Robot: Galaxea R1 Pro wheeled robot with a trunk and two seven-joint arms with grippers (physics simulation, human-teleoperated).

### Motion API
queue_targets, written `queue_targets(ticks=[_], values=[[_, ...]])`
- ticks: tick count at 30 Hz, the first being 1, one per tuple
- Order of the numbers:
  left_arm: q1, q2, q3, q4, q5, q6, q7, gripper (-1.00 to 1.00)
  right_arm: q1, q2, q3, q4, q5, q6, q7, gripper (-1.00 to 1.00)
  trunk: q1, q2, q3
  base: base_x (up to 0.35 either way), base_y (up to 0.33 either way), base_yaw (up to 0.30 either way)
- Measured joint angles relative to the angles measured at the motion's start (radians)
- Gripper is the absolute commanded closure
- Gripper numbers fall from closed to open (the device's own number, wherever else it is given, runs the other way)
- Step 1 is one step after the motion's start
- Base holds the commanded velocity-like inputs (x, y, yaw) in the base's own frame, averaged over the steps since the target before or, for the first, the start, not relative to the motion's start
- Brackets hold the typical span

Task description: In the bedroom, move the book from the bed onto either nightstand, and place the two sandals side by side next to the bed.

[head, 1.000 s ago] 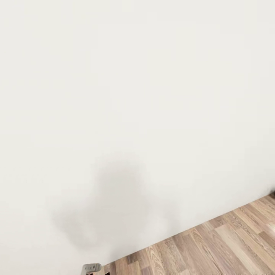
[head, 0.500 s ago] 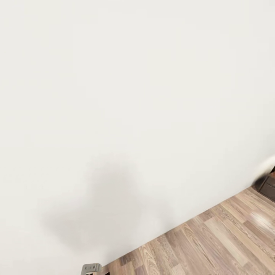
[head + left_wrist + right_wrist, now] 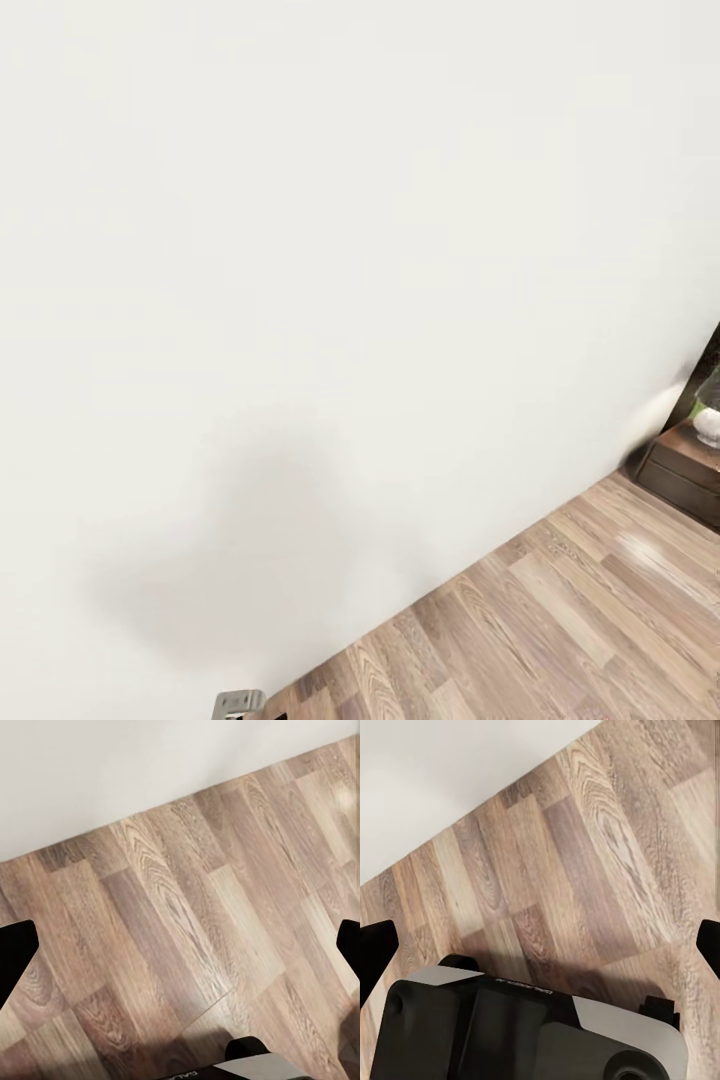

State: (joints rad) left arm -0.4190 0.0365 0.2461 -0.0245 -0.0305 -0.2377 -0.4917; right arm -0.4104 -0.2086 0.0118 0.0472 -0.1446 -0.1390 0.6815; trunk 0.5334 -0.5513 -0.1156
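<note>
We faced a plain white wall (image 3: 330,250) that took up most of the head view, with a soft grey shadow (image 3: 270,520) spread low across it. The brown wood-plank floor (image 3: 560,620) of the bedroom met the wall along a slanting line that ran from about 7 o'clock up toward 3 o'clock.

At 3 o'clock, cut by the picture's edge, we saw a low dark reddish-brown nightstand (image 3: 688,478) with drawer fronts, standing on the floor close by the wall. On its top sat a small pale rounded object (image 3: 709,425) with something greenish above it; we could not tell what it was. A dark vertical strip (image 3: 711,355) rose behind it at the very edge, too little of it in view to name.

At 6 o'clock, on the bottom edge of the head view, a small grey metal bracket (image 3: 239,703) of our own body peeked in.

In the left wrist view, the left gripper (image 3: 180,952) hung over bare planks near the foot of the wall, its two black fingertips (image 3: 13,958) set wide apart with nothing between them. In the right wrist view, the right gripper (image 3: 540,949) likewise had its fingertips (image 3: 373,954) spread wide and empty, above the floor and our dark grey-and-black base (image 3: 525,1035).
</note>
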Motion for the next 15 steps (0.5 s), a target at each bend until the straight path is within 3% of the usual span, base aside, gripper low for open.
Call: queue_targets(ticks=[15], values=[[0.000, 0.000, 0.000, 0.000, 0.000, 0.000, 0.000, -1.00, 0.000, 0.000, 0.000, 0.000, 0.000, 0.000, 0.000, -1.00, 0.000, 0.000, 0.000, 0.000, 0.000, -0.196]])
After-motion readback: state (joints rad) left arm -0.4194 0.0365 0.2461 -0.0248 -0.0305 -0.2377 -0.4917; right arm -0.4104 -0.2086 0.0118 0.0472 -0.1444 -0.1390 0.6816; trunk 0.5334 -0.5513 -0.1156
